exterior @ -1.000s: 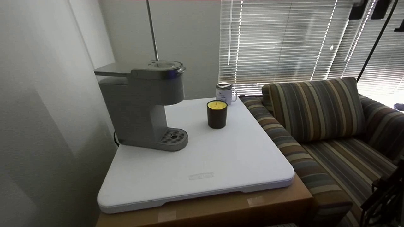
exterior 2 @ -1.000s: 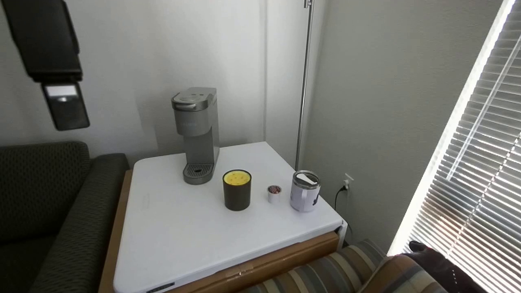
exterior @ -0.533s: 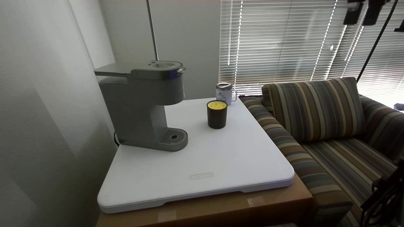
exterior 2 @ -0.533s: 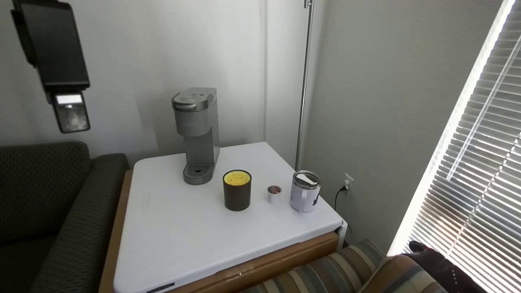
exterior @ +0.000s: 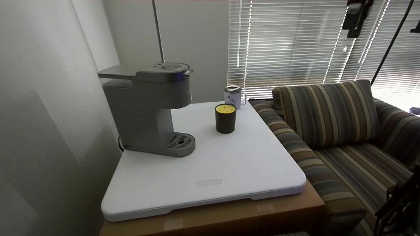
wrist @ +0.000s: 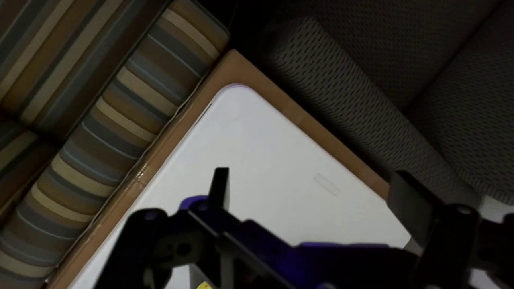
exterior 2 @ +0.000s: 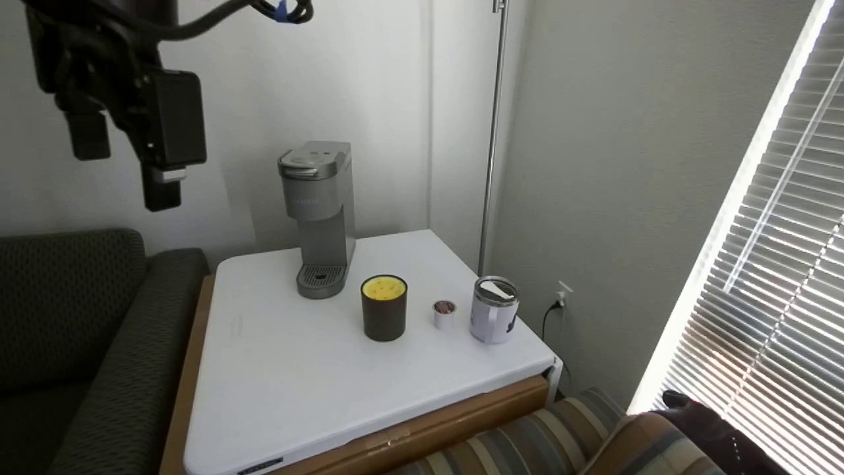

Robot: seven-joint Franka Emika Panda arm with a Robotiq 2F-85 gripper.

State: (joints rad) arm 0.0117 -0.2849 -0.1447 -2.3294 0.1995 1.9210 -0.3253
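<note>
My gripper (wrist: 312, 176) stands wide open in the wrist view, nothing between its fingers, above the white table (wrist: 257, 144). In an exterior view the gripper (exterior 2: 126, 179) hangs high at the upper left, well apart from every object. A grey coffee maker (exterior 2: 320, 198) is upright on the table. In front of it stands a dark jar candle (exterior 2: 384, 320) with yellow wax. A small white pod (exterior 2: 444, 318) sits between the candle and a lidded lilac mug (exterior 2: 491, 320). Only a sliver of the yellow wax (wrist: 204, 285) shows in the wrist view.
A striped armchair (exterior: 328, 114) borders the table, and a dark sofa (exterior 2: 125, 343) lies along another side. Brown cardboard (exterior: 229, 213) is under the tabletop. A thin metal pole (exterior 2: 493, 145) rises behind the table, near window blinds (exterior: 292, 46).
The gripper has moved left and lower in an exterior view. Elsewhere it has swung round, so both fingers now show, with cables above. Its jaws stay apart; the objects on the table have not moved.
</note>
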